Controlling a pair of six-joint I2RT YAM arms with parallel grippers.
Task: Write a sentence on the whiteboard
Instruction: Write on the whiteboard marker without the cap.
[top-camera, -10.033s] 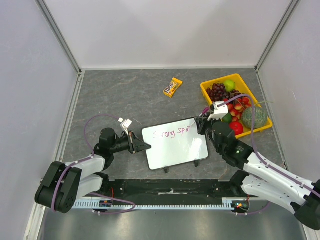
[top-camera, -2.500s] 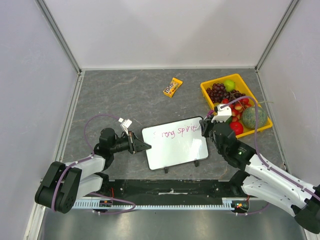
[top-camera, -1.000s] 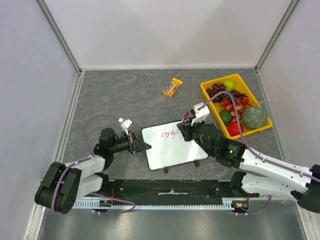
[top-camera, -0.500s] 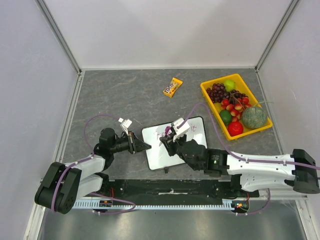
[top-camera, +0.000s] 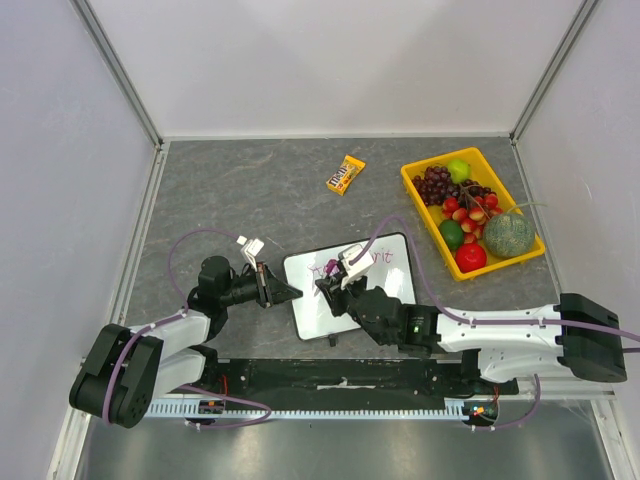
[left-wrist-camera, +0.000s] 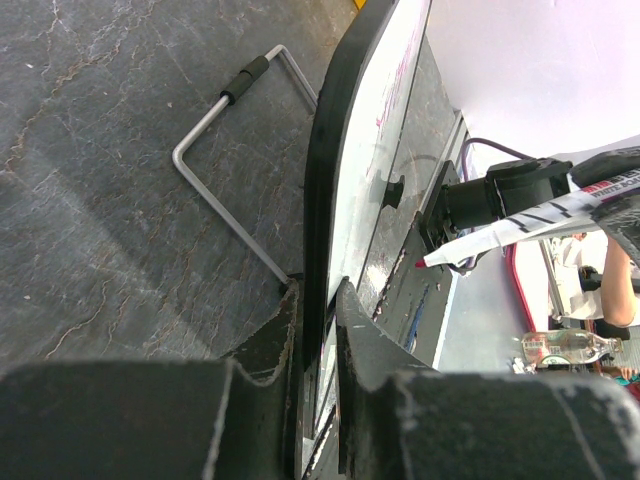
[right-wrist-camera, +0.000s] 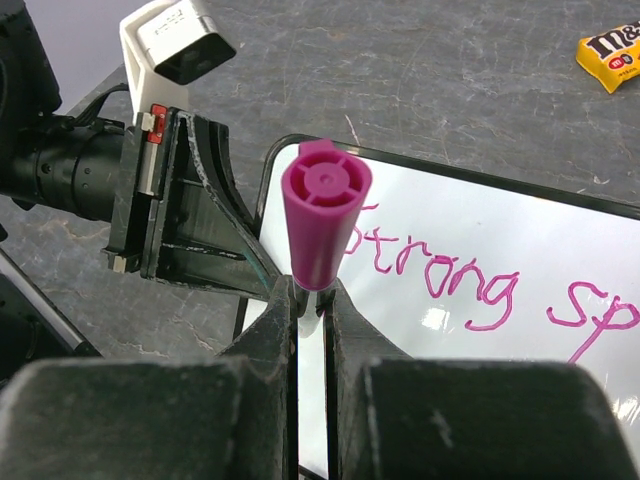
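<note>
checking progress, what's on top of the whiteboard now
Pink writing, "Strong Sp", is on the whiteboard. The right end effector holds a pink marker over its left end. The wrist view cuts off the rest; from above the arm covers part of it.

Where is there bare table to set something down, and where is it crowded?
Bare: the far-left stretch between left wall and candy packet, plus the band between packet and whiteboard. Crowded: near side, with left gripper and right gripper at the whiteboard, and the right, filled by the yellow tray.
</note>
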